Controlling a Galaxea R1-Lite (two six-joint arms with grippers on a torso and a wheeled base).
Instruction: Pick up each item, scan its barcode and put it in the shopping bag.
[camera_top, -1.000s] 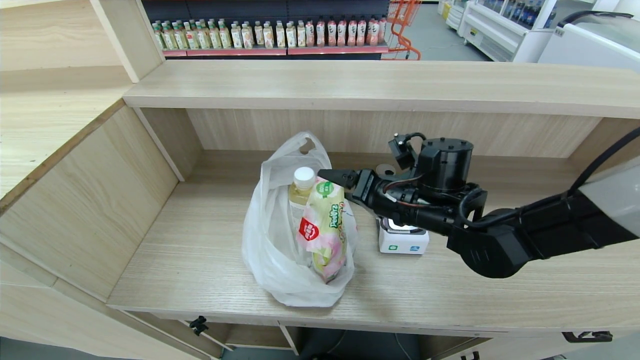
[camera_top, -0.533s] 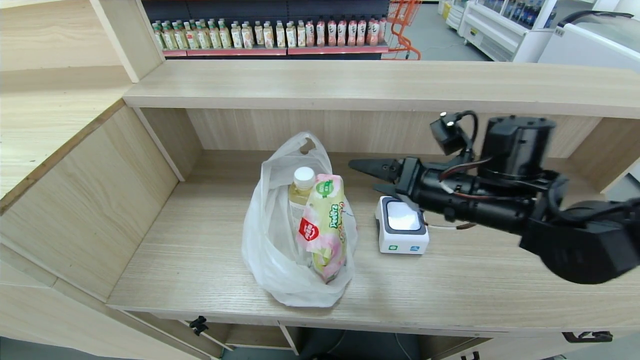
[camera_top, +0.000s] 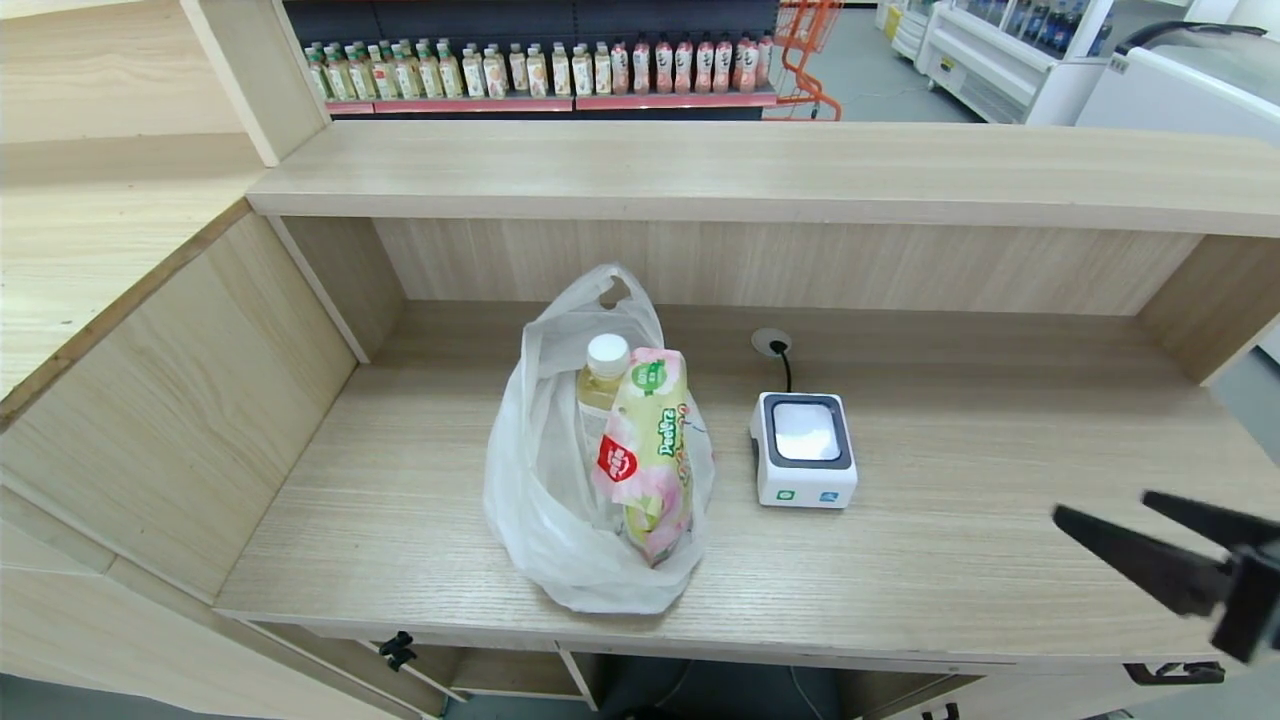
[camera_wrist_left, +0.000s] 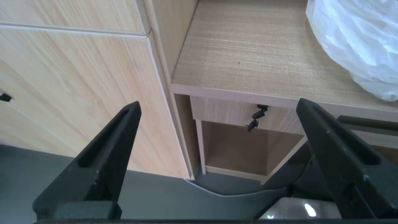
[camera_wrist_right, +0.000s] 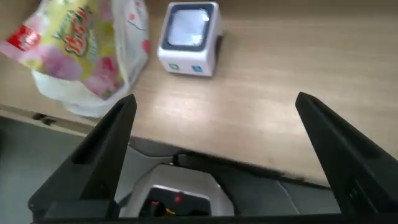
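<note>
shopping bag (camera_top: 532, 520): white | snack packet (camera_top: 655, 450): pink-green | scanner (camera_top: 803, 450): white, grey top | counter (camera_top: 950, 565): pale woodgrain

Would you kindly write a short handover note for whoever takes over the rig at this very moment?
Left tool: open, empty, held low in front of the counter's left end.
Right tool: open, empty, at the counter's front right, apart from the scanner.
Things: the shopping bag stands mid-counter, and the scanner sits just to its right.
Done: a bottle and a snack packet are upright in the bag.
Left: probably only to confirm that both were scanned, which the pictures cannot show.
</note>
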